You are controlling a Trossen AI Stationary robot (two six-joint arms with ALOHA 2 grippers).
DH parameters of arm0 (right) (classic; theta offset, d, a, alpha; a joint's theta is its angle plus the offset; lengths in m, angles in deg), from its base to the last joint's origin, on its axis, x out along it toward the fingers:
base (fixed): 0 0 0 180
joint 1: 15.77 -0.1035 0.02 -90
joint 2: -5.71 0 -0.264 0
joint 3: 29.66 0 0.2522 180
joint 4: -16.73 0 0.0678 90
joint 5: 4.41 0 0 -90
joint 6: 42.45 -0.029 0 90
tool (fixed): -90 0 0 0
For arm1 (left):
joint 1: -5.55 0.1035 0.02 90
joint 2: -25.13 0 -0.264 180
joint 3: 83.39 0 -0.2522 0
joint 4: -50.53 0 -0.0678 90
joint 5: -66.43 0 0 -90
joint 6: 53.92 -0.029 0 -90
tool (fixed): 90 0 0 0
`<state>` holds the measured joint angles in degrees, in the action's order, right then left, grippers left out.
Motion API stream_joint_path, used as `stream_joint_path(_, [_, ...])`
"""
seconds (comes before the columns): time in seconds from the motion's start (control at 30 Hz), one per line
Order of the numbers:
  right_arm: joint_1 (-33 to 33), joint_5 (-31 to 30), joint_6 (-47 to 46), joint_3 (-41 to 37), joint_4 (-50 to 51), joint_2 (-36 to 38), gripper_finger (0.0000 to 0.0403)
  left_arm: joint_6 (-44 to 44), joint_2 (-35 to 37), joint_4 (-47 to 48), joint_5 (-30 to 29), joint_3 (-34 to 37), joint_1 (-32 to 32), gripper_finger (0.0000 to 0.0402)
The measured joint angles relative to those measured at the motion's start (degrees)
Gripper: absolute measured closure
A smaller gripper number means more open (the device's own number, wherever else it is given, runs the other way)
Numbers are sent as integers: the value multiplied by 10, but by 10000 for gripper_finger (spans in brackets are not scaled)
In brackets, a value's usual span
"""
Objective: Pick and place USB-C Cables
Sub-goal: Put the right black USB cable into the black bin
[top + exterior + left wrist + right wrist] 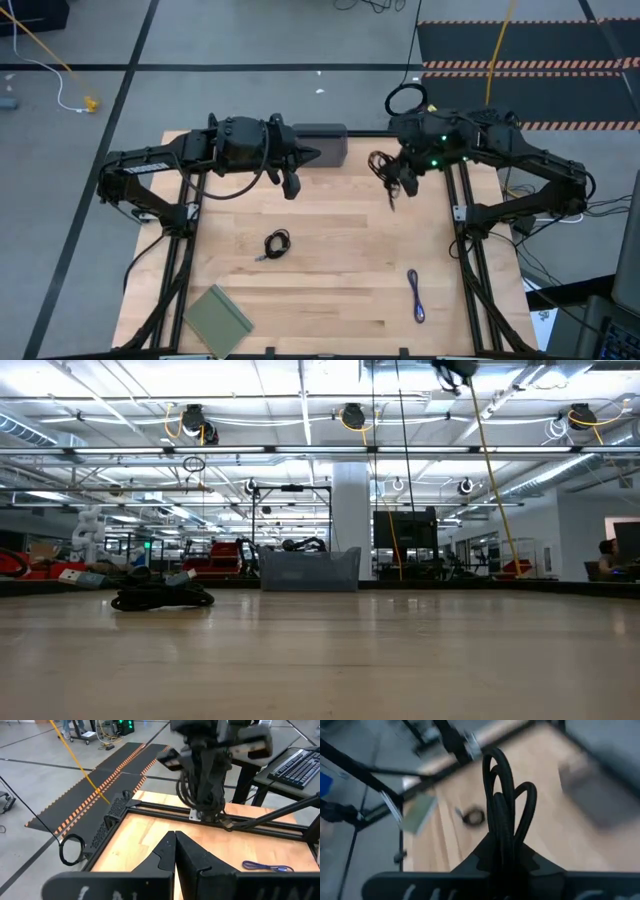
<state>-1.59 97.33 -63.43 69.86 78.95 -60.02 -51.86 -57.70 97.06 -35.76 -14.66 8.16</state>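
Black cord hangs bundled from the right gripper (400,180), lifted over the tabletop's (340,230) far right; the grey tray (322,143) sits just left of it at the far edge, but I judge a carry to the left gripper is the step. A coiled cable (277,244) lies mid-table, a purple cable (416,296) near right, a green pad (219,318) near left. The left gripper (291,183) waits beside the tray.

Low view: the coil (162,597) rests flat.

Left wrist: its fingers (165,855) are pressed together, empty.

Right wrist: fingers clamp the bundled cable (506,790), loops standing up; keep the squeeze until the left gripper has hold of it.
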Motion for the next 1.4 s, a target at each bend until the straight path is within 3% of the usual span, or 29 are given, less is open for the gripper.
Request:
stream_joint_path(0.5, [1,-14,201,0,-285,-8,390,15,0,-129,32,0,0,381])
stream_joint_path(0.83, [1,-10,175,0,-404,-52,390,53,0,-164,41,0,0,300])
stream_joint_path(1.17, [-9,20,157,-1,-417,-67,390,86,0,-200,49,0,2,238])
stream_joint_path(1.4, [-10,20,157,-1,-422,-71,390,92,-12,-230,64,0,25,154])
